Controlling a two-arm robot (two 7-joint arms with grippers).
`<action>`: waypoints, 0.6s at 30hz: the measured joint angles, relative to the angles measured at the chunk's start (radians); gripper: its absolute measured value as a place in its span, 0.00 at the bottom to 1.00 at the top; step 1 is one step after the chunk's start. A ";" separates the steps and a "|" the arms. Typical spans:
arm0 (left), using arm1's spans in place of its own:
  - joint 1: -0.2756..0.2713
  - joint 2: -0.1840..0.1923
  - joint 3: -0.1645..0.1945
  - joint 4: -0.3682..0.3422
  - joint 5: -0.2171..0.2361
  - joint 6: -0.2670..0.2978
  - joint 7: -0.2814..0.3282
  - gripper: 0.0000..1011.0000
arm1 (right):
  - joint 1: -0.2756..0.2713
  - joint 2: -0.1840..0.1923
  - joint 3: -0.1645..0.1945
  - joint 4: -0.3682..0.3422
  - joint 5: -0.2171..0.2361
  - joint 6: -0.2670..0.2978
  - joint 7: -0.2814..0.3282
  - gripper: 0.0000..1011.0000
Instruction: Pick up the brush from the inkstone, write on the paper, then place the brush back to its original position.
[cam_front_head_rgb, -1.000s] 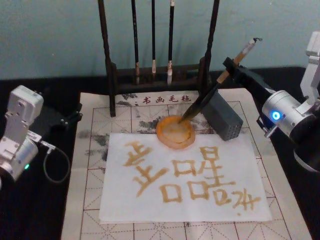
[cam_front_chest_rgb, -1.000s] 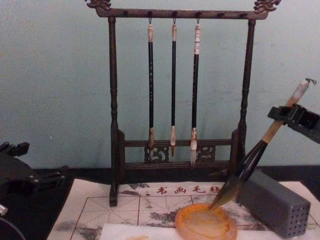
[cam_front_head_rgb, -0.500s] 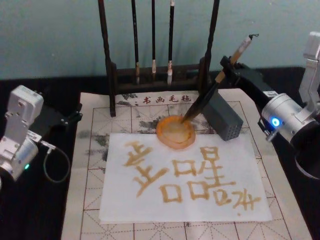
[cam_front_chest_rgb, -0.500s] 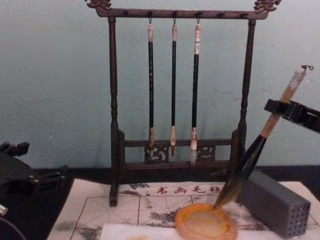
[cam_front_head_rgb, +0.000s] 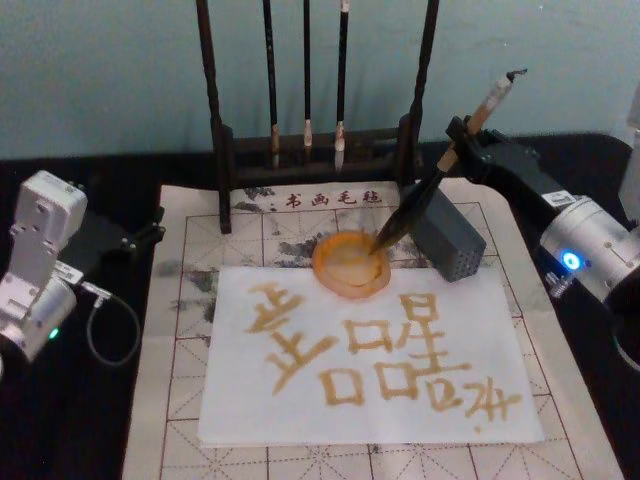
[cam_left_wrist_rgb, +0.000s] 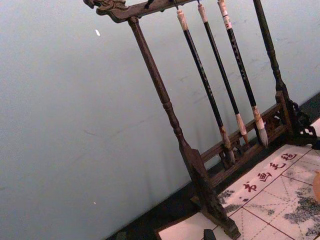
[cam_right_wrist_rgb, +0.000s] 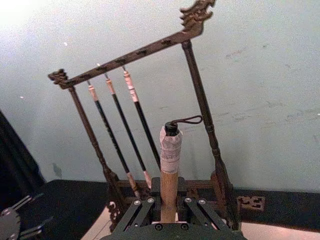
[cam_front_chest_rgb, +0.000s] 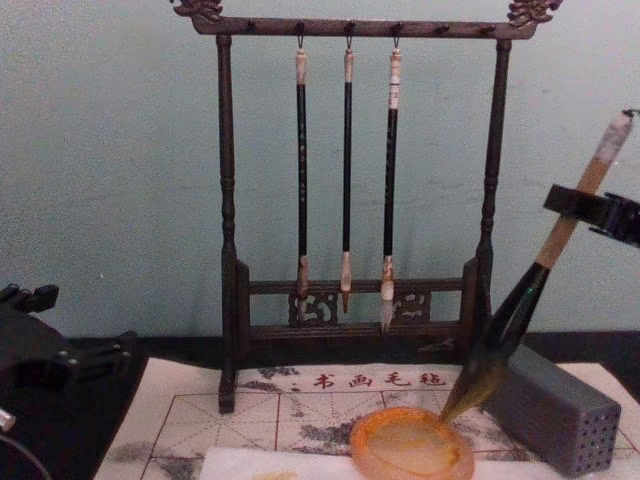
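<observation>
Right hand (cam_front_head_rgb: 457, 142) grips the brush (cam_front_head_rgb: 418, 200), tilted, bristle tip at the inkstone (cam_front_head_rgb: 326, 272) on the paper (cam_front_head_rgb: 240, 405)'s far edge

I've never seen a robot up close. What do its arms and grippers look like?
Both arms are silver-grey, rounded casings. The left arm has a boxy segment, a green light and a looping grey cable; the right arm has a blue light. The left gripper and right gripper are black.

Three slim brushes (cam_front_head_rgb: 306, 70), one large brush (cam_front_head_rgb: 415, 200) — one each: rack (cam_front_head_rgb: 213, 120), inkstone (cam_front_head_rgb: 350, 265), grey block (cam_front_head_rgb: 450, 240), paper (cam_front_head_rgb: 260, 400), mat (cam_front_head_rgb: 185, 330).
</observation>
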 joint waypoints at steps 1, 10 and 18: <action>0.000 0.000 0.000 0.000 0.000 0.000 0.000 0.99 | -0.007 0.004 0.003 -0.007 -0.001 0.000 0.004 0.19; 0.000 0.000 0.000 0.000 0.000 0.000 0.000 0.99 | -0.095 0.058 0.048 -0.095 -0.017 0.000 0.029 0.19; 0.000 0.000 0.000 0.000 0.000 0.000 0.000 0.99 | -0.172 0.087 0.095 -0.154 -0.031 -0.005 0.031 0.19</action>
